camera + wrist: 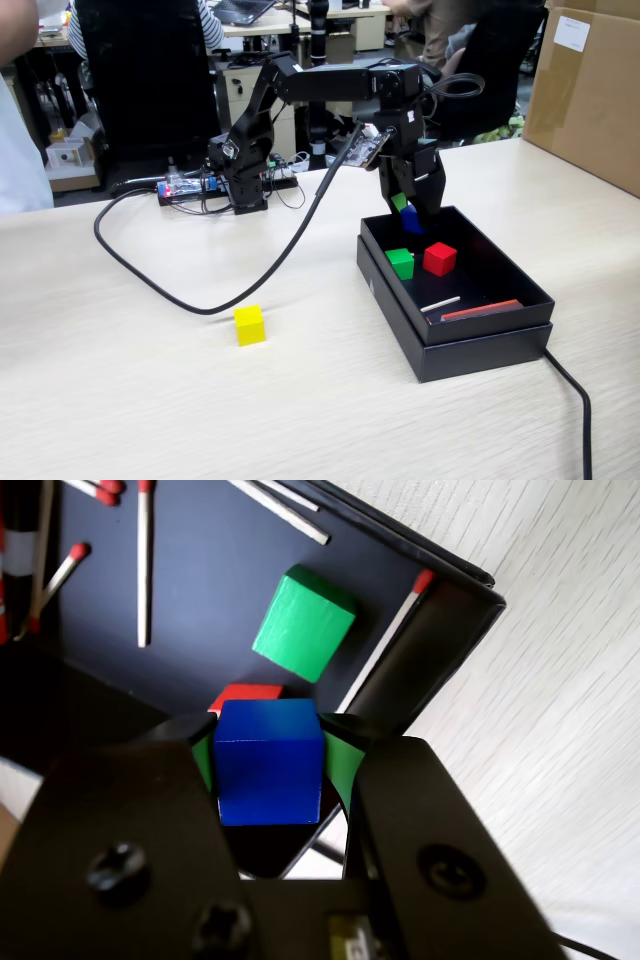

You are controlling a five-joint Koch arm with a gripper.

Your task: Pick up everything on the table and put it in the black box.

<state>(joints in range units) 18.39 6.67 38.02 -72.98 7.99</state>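
Fixed view: the tool (412,213) hangs over the box (470,340), clamping the blue cube (411,221); yellow cube (250,325) sits on the table (120,400). Wrist view: blue cube (268,762) between both fingers (340,765), above red cube (303,622)

Hidden and cut off

In the wrist view the blue cube (268,762) covers most of the red cube (247,693), and the box (455,630) runs off the top and left edges. In the fixed view the gripper (412,205) hides most of the blue cube (411,220); the cable (575,400) leaves the bottom edge.
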